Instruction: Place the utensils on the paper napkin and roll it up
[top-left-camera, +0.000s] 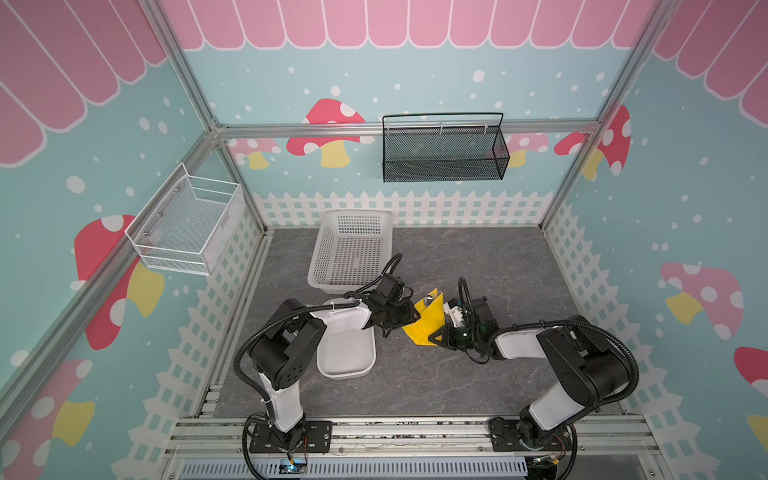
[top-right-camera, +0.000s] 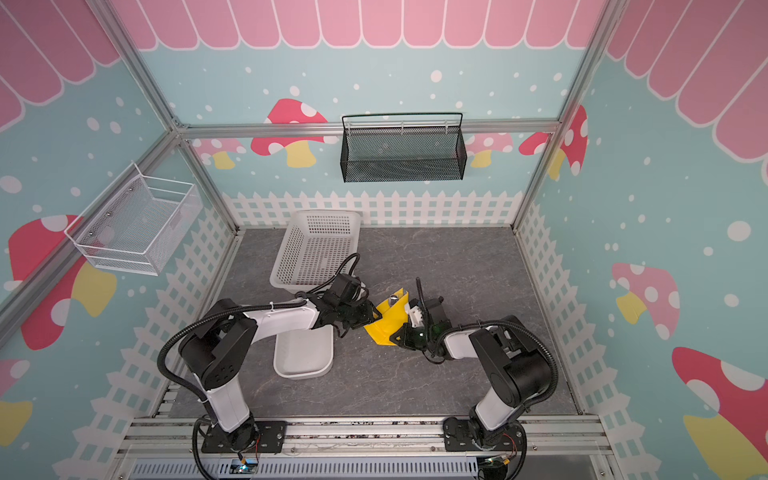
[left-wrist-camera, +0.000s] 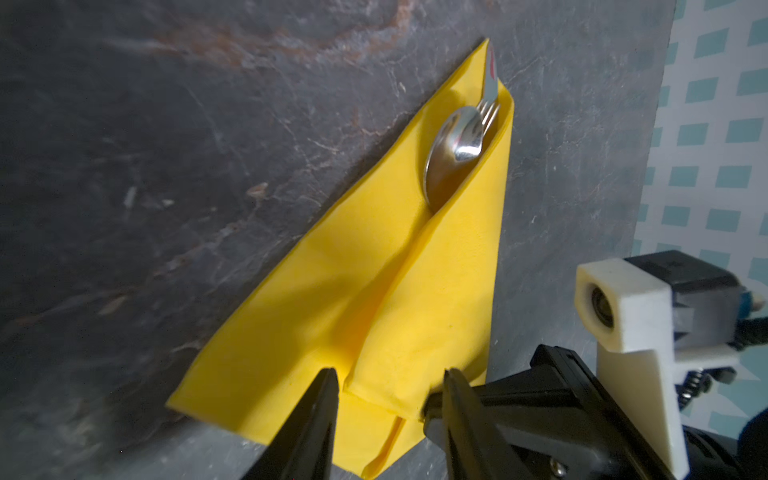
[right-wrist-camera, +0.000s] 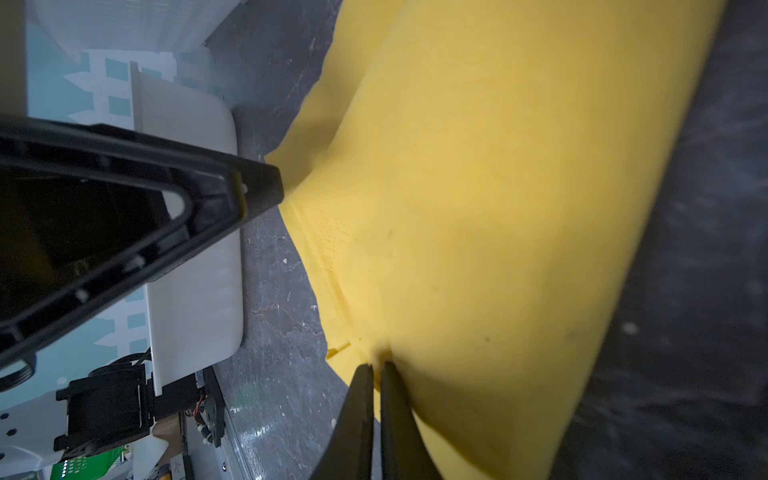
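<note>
Right at the near end of the folded bundle, the right gripper is pinching the paper napkin, its jaws pressed together on the bottom edge of the yellow paper. Just beside it, the left gripper is standing with its jaws apart, straddling the raised flap that is running up the middle; whether its fingertips are pressing on the paper I cannot tell.

Both grippers are working at this same end, left from the left flank and right from the right corner, so neither is plainly nearer. The napkin is lying on the grey table with its long axis running away from both sets of jaws towards the back, leaning slightly. I judge that any roll needs to be turning across that axis.

Farther along, the utensils are lying tucked inside the fold, lengthwise with it: the spoon bowl, the fork tines and the knife tip are peeping out at the far point.

Beyond the left arm, the white oblong tray is sitting near the napkin's left side and may be crowding a leftward roll. The white perforated basket is standing farther back, apart.
</note>
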